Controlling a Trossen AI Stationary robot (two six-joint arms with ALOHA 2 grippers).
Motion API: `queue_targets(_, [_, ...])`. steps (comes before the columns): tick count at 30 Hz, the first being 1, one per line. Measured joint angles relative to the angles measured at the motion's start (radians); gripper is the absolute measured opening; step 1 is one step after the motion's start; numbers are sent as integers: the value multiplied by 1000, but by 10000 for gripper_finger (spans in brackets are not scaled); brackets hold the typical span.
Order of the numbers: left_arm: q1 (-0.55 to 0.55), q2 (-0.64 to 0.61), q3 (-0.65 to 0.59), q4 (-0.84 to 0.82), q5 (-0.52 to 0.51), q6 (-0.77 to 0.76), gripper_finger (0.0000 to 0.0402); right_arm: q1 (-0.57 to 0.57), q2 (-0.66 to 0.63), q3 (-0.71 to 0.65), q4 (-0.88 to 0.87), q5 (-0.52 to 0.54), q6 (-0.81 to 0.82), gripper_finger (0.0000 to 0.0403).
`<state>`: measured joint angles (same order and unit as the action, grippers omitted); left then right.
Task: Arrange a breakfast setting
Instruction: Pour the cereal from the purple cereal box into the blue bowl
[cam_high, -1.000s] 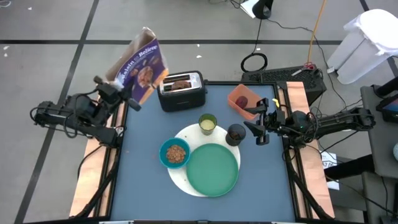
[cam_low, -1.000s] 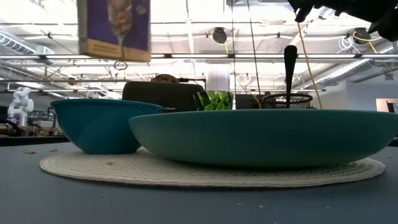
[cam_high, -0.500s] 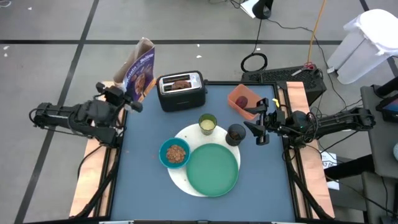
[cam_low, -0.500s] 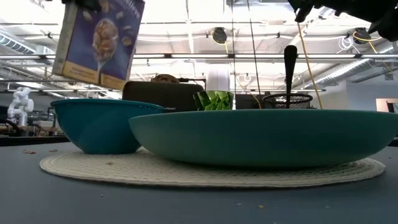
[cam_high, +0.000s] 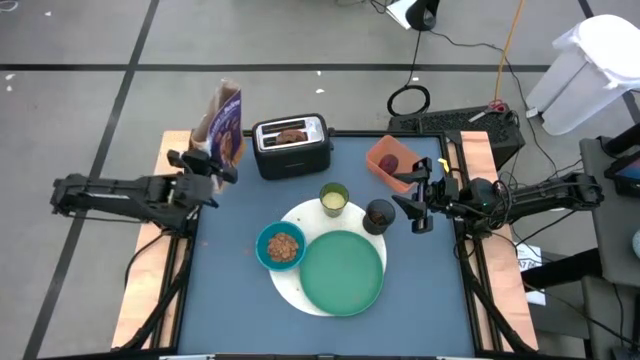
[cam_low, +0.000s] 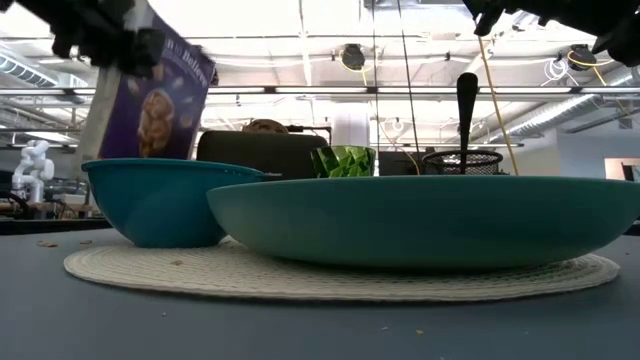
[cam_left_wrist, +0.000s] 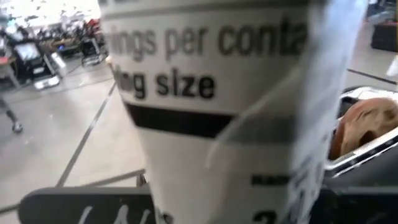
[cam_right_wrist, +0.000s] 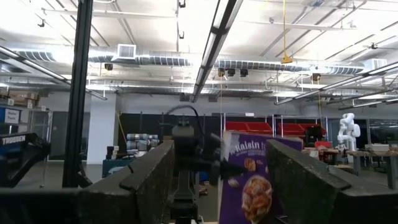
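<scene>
Counting one large green plate (cam_high: 343, 272) and one blue bowl (cam_high: 281, 246), sitting side by side on the white round disc (cam_high: 292, 288) mid-table. Spotting one lime cup (cam_high: 334, 197) and one small black cup (cam_high: 379, 214) just behind the disc, a black-handled utensil (cam_low: 466, 105) standing in the black one. Seeing one brown bagel (cam_high: 291, 134) sticking out of the silver toaster (cam_high: 292, 150), one dark-red fruit (cam_high: 389, 160) lying in the orange tray (cam_high: 390, 158). Left gripper (cam_high: 199, 172) clamping one purple cereal box (cam_high: 226, 127) upright at the table's far-left edge, beside the toaster. Right gripper (cam_high: 417, 195) hovering between tray and black cup, fingers spread, holding nothing.
</scene>
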<state>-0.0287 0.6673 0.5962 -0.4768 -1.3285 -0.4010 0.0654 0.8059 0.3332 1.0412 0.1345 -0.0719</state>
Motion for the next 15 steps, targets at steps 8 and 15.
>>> queue_targets(8, [43, 0, -176, 151, 0, -80, 76, 0, 0, 0, 0, 0, 0, 247])
queue_targets(15, [58, -1, -257, 275, -4, -80, 76, 0, 0, 0, -27, 0, 0, 247])
